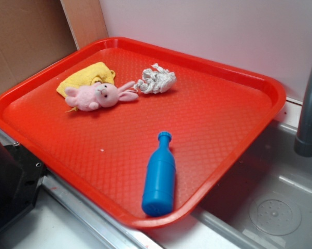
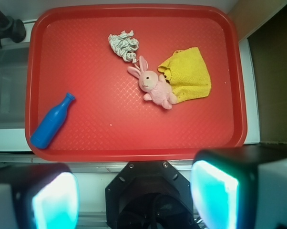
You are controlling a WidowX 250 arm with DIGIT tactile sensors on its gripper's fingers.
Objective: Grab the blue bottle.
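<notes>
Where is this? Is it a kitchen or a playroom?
Probably a pretend kitchen for a robot. There is a grey sink with a faucet, and across it sits a red tray holding toys: a blue bottle and a pink plush bunny.

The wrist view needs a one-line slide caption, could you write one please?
Open gripper above a red tray holding blue bottle, pink bunny.

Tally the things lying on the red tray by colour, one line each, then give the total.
Blue: 1, the blue bottle
Pink: 1, the plush bunny
Yellow: 1, the cloth
White-grey: 1, the crumpled rag
Total: 4
</notes>
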